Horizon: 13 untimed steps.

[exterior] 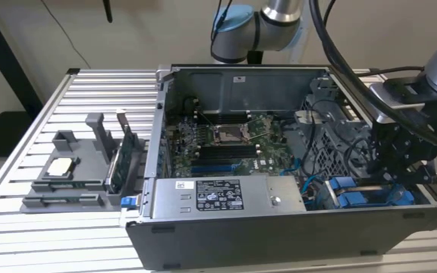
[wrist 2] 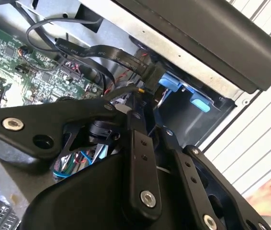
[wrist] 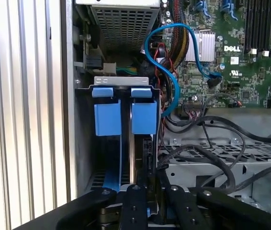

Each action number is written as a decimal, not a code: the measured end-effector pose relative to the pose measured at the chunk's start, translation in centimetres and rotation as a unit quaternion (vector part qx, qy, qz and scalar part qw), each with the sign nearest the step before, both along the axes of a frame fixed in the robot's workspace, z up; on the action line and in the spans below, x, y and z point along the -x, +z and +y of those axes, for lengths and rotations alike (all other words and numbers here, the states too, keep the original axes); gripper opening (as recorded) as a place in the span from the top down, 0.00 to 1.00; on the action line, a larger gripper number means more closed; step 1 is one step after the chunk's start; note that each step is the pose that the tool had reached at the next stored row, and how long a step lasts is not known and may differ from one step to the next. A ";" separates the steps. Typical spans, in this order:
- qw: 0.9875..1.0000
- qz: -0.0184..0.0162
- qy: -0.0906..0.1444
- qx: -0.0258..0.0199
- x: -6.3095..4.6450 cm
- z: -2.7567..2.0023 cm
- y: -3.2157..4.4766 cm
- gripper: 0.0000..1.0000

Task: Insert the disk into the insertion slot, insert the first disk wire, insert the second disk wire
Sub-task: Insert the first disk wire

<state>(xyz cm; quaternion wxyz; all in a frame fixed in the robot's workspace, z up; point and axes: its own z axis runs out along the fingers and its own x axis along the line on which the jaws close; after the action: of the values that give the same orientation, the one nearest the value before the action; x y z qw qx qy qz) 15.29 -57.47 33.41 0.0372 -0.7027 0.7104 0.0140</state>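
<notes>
1. Outside the computer case, on the exterior view's left, a grey parts holder stands on the slatted table.
2. Inside the case, along its near wall, lies the labelled power-supply box. The green motherboard lies behind it.
3. In the case's corner on the exterior view's right, the gripper hangs over the insertion slot.
4. The disk is seated upright in the insertion slot (its bright blue carrier frame is the part that shows). A second blue carrier stands just beside it.
5. In the second wrist view the claw is pressed together on the connector of a flat black disk wire, touching the blue frame.
6. Outside the case, a person's hand rests on the table.
</notes>
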 end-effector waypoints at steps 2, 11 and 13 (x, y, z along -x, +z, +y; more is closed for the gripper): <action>1.000 0.000 0.000 0.000 0.0 0.00 0.00 0.73; 1.000 0.000 0.000 0.000 0.0 0.01 1.13 0.73; 1.000 0.000 0.000 0.000 0.0 0.00 1.61 0.73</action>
<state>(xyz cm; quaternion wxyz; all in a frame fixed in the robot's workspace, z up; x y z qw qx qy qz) 15.28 -57.46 35.02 0.0372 -0.7027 0.7104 0.0141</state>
